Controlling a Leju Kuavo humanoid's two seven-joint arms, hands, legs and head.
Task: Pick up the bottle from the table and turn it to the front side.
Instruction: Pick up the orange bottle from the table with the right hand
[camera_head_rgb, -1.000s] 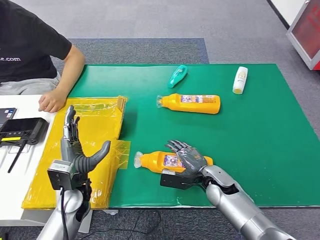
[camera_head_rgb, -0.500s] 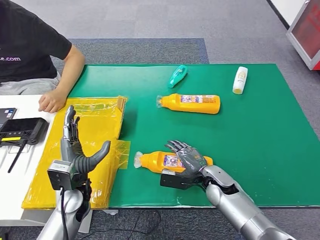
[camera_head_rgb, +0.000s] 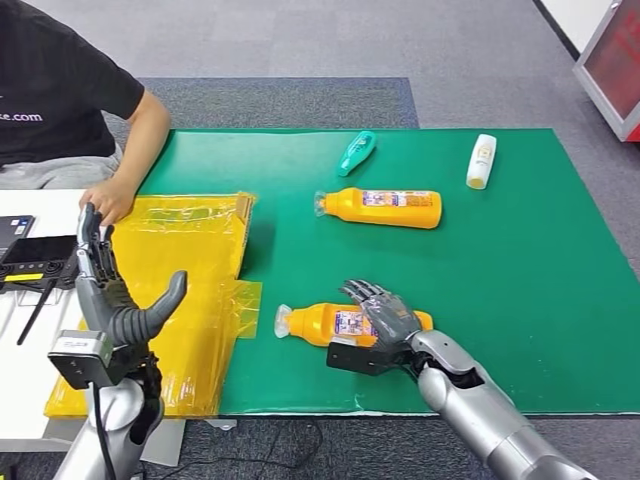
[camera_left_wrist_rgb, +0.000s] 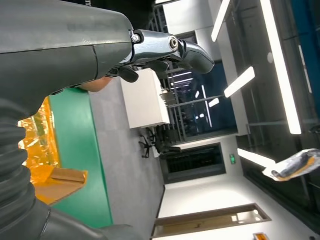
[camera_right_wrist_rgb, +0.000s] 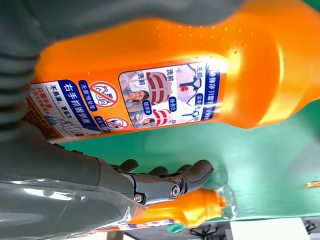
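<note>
Two orange bottles lie on our green table (camera_head_rgb: 528, 300); from the head view, the nearer bottle (camera_head_rgb: 321, 323) rests by the front edge under our right hand (camera_head_rgb: 381, 318), fingers spread over it. Our left hand (camera_head_rgb: 113, 300) hangs wide above the yellow bag (camera_head_rgb: 189, 290). At the right wrist, the label faces us.

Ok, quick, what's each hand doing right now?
Left hand: open, fingers spread, holding nothing.
Right hand: open, fingers apart over the near orange bottle, not gripping it.
</note>
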